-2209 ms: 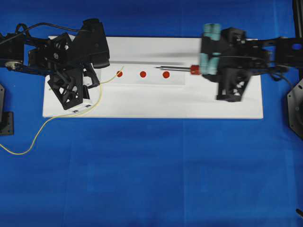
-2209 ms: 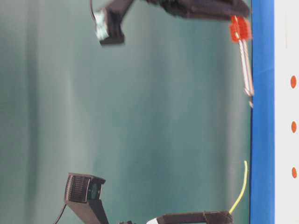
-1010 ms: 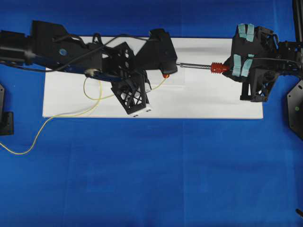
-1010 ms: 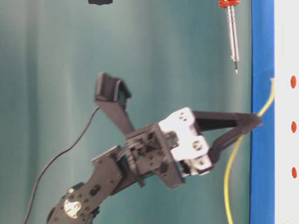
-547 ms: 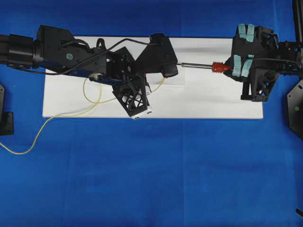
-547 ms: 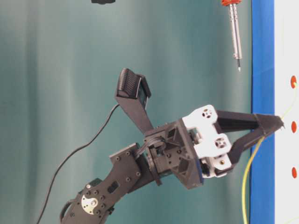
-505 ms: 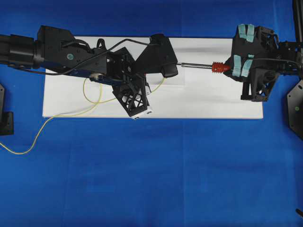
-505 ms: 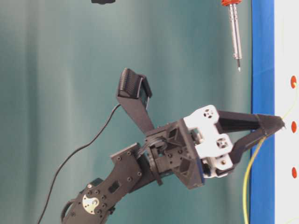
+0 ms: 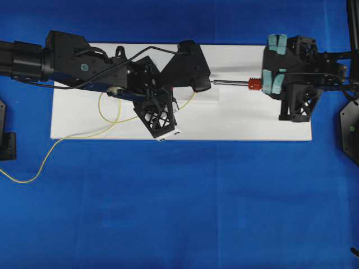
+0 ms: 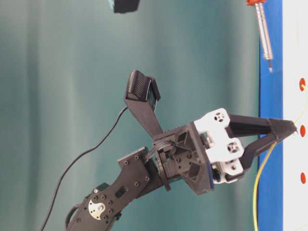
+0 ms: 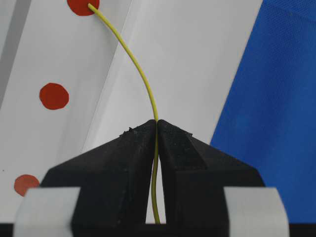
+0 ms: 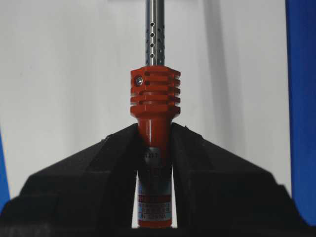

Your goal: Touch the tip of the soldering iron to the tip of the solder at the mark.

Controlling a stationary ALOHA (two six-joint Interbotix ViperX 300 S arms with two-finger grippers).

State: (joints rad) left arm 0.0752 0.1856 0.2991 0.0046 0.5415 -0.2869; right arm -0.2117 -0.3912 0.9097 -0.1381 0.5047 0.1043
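Note:
My left gripper (image 11: 157,123) is shut on the solder (image 11: 138,69), a thin yellow wire that curves up from the fingertips. Its free end rests on the farthest red mark (image 11: 81,6). In the table-level view the left gripper (image 10: 290,128) hovers just over the white board, with the solder's end at the upper mark (image 10: 302,85). My right gripper (image 12: 154,143) is shut on the soldering iron (image 12: 154,103) by its red-orange handle. The shaft (image 9: 231,83) points left, and its tip (image 10: 270,70) hangs above the board, a short gap from that mark. Overhead, the left wrist camera hides the mark.
The white board (image 9: 252,123) lies on a blue cloth (image 9: 185,202). Two more red marks (image 11: 54,96) (image 11: 25,183) sit in line with the first. Slack solder (image 9: 33,174) loops off the board's left side. Black mounts (image 9: 350,129) stand at the table's edges.
The right gripper has carried the soldering iron left and lower, bringing its tip closer to the mark. The left gripper and solder have barely moved since half a second ago.

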